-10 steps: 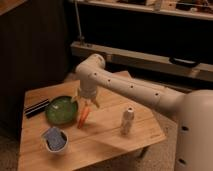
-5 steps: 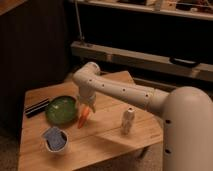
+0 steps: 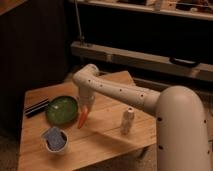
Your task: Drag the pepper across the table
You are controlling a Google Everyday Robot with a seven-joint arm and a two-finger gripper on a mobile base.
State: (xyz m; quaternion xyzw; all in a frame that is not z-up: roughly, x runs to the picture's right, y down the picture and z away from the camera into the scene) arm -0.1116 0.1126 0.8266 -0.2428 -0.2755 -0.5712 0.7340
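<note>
The pepper (image 3: 82, 118) is a slender orange-red tapered vegetable lying on the light wood table (image 3: 107, 137), just right of the green bowl (image 3: 62, 110). My gripper (image 3: 85, 106) hangs from the white arm and points down at the pepper's upper end, touching or just above it. The arm reaches in from the right across the table's middle.
A white bottle-shaped shaker (image 3: 127, 121) stands at the right of the table. A white cup with a blue-grey thing in it (image 3: 55, 140) sits near the front left. A dark flat object (image 3: 37, 107) lies at the left edge. A dark shelf unit stands behind.
The arm has lowered, bringing the gripper down onto the pepper's upper end. The pepper has not moved.
</note>
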